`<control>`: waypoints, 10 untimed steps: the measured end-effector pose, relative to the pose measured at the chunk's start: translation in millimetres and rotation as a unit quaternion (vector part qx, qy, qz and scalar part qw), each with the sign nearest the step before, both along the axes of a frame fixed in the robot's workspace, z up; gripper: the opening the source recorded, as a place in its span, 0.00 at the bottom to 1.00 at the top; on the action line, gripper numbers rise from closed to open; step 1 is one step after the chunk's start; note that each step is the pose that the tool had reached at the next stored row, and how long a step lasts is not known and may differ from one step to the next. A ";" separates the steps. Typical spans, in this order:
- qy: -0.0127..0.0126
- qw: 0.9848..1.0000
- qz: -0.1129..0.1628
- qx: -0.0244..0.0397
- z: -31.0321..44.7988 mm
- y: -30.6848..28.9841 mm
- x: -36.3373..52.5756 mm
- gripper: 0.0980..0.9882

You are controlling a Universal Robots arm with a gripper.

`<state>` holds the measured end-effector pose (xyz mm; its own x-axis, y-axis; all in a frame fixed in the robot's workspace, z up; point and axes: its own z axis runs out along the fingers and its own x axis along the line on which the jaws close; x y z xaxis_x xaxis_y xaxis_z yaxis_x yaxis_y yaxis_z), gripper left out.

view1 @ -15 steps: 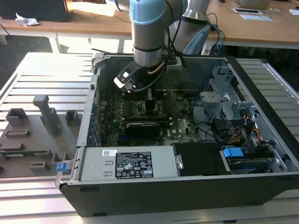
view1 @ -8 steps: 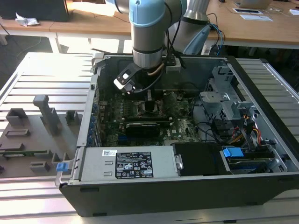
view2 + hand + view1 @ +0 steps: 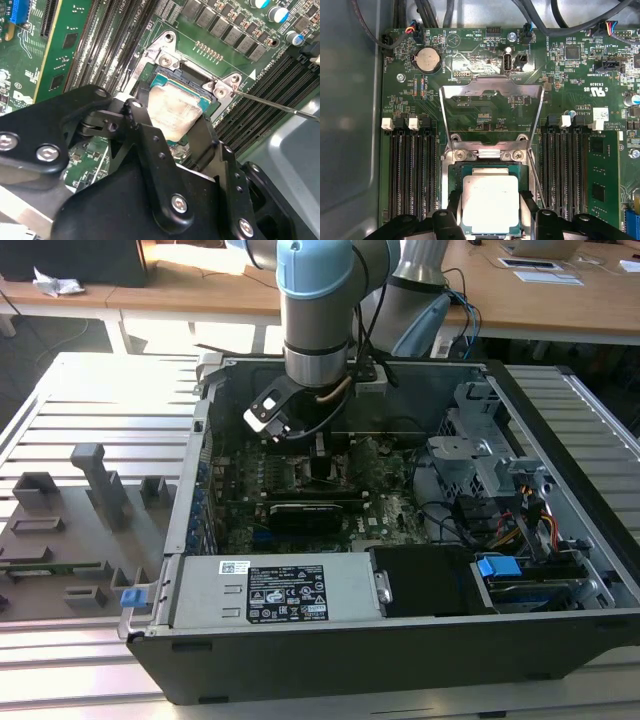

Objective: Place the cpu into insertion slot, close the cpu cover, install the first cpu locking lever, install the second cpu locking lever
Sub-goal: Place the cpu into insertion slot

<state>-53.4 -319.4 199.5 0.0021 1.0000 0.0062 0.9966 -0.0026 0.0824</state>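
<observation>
Now, step one in hand: your gripper [image 3: 491, 197] has fingers [image 3: 454, 206] clamped on cpu [image 3: 490, 210], held between them in insertion slot [image 3: 456, 175]. Cpu cover [image 3: 470, 90] stands open beyond fingertips. Release likely needs chip seated flat.

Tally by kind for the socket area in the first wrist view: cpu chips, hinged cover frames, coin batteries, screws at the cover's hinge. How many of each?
Silvery-grey square cpu: 1
Thin metal hinged cpu cover, raised open: 1
Round silver coin battery: 1
Silver screws at the cover's hinge: 2
Total: 5
</observation>
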 end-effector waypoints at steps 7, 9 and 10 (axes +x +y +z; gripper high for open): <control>0.000 1.000 0.000 0.000 10.6 0.2 0.0 0.65; 0.000 1.000 0.000 -0.001 14.6 1.6 0.0 0.65; 0.000 1.000 0.000 -0.001 15.1 2.4 0.0 0.63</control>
<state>-53.4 -317.0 214.6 0.0020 1.0000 0.0042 0.9966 -0.0024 0.0825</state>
